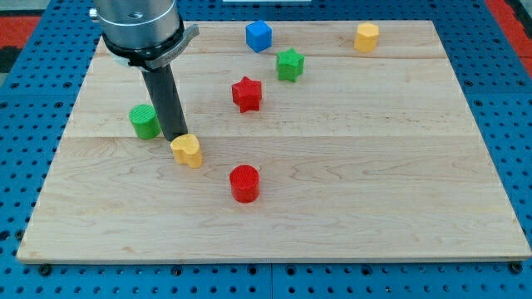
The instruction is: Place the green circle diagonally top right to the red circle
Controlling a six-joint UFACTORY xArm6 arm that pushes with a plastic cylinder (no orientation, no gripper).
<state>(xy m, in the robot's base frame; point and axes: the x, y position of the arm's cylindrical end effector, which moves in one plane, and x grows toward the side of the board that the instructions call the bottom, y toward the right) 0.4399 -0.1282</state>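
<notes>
The green circle [145, 121] sits on the wooden board [374, 166] at the view's left. The red circle [244, 183] lies lower and to the right, near the board's middle bottom. My tip [174, 138] rests on the board just right of the green circle, close to it or touching it. The tip stands directly above and left of a yellow heart-like block [187, 150]. The rod rises to the arm's grey housing at the view's top left.
A red star [247, 93] lies at centre. A green star [289, 64] and a blue cube [258, 36] lie above it. A yellow block [366, 36] sits at the top right. A blue pegboard surrounds the board.
</notes>
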